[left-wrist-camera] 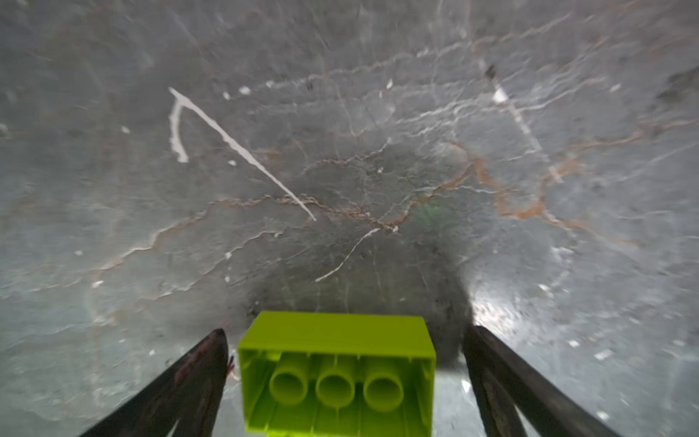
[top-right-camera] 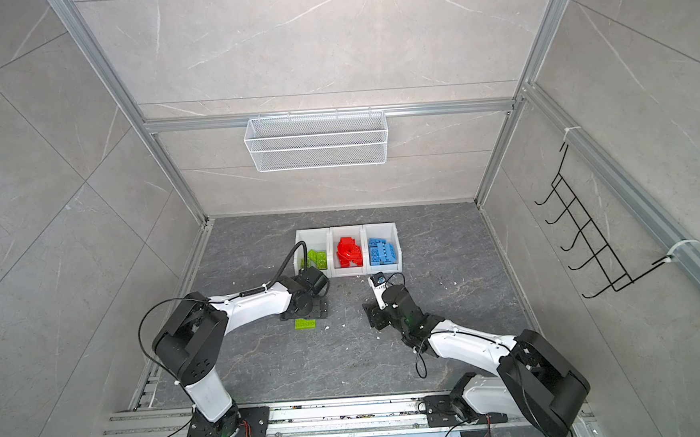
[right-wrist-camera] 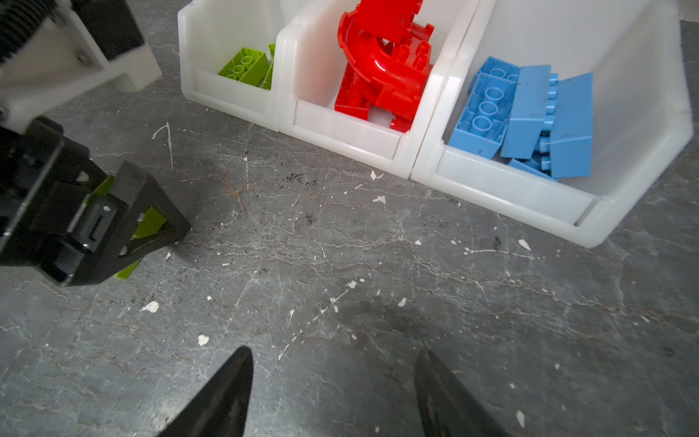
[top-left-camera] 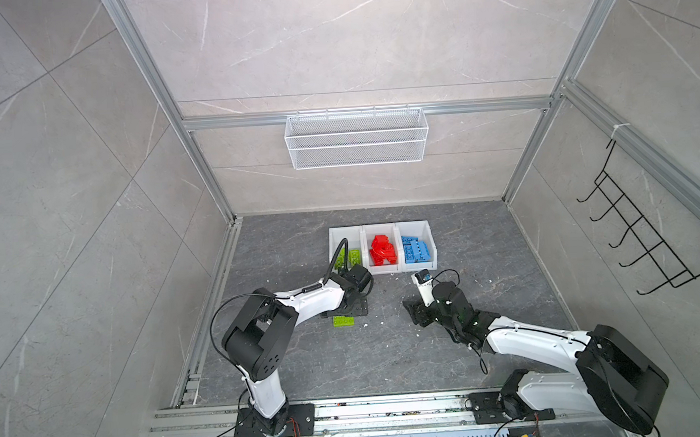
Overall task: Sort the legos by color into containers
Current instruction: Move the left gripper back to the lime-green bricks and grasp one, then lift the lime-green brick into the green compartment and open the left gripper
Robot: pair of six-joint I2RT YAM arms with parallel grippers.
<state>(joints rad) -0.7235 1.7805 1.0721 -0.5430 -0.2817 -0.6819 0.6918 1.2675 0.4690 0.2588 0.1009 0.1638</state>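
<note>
Brick (top-left-camera: 343, 320): lime, the only one I see outside the bins. In both top views it lies on the floor (top-left-camera: 389, 350), straight below the green bin (top-left-camera: 343, 233) and apart from it.
L gripper (left-wrist-camera: 346, 331) is down over it, jaws spread wide, nothing gripped yet. Wrist view shows the brick betw. the fingers, hollow side toward cam, nearer one finger than the other.
R gripper (right-wrist-camera: 334, 353) sits below the blue bin (top-left-camera: 413, 226) in top views, jaws partly apart, empty.
Red bin (top-left-camera: 378, 228) and blue bin each hold their own colour.

Risks, my read:
- Off-centre brick: the near finger hits first on closing and shoves or spins it. Slick plastic could squirt out.
- Brick prob. upside down (blur, not sure), so the pinch may land on thin hollow walls. That means a poor hold and a drop en route.
- L arm cable (top-left-camera: 335, 253) arcs over the green bin and could snag the rim at drop-off.
- R gripper is close to mid-floor, so I'd keep it parked to avoid an arm clash.
</note>
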